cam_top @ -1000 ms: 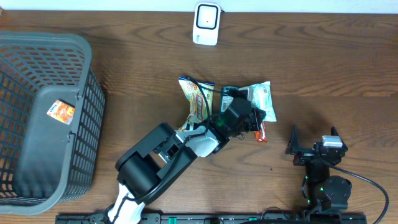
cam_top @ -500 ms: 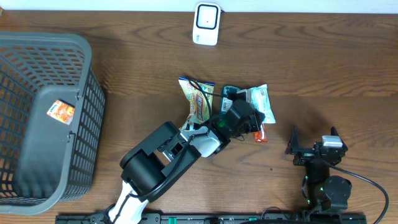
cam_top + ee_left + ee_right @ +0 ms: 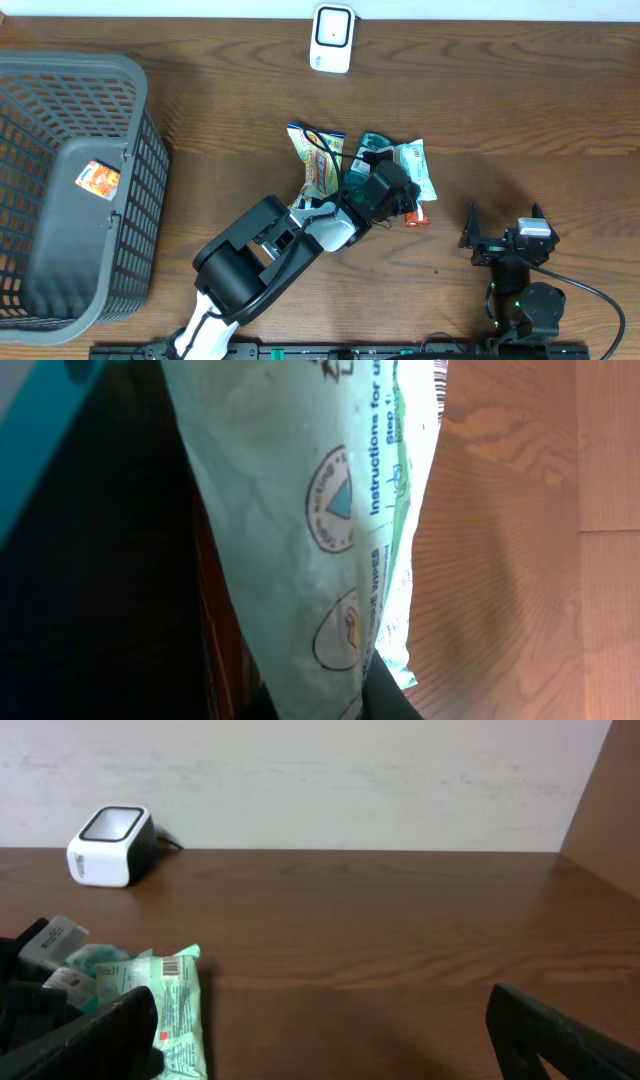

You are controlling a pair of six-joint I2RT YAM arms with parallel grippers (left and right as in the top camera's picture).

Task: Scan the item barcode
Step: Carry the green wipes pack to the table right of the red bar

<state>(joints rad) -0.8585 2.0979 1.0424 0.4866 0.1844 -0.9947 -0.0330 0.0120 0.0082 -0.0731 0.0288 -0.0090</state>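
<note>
My left gripper (image 3: 397,197) is shut on a pale green packet (image 3: 414,167) with blue print, held near the table's middle. In the left wrist view the green packet (image 3: 310,510) runs down the middle of the frame, pinched at the bottom edge between my dark fingertips (image 3: 388,702). The right wrist view shows the green packet (image 3: 170,1010) at the left with a barcode (image 3: 170,967) near its top. The white scanner (image 3: 331,38) stands at the table's far edge, also in view as the white scanner (image 3: 110,846). My right gripper (image 3: 505,236) rests open at the front right, with nothing between its fingers.
A yellow-orange snack bag (image 3: 318,160), a teal item (image 3: 372,143) and a red item (image 3: 419,213) lie around the held packet. A grey basket (image 3: 140,190) at the left holds an orange packet (image 3: 98,178).
The left gripper has drawn the green packet a little to the left and turned it more upright. The right arm has not moved.
</note>
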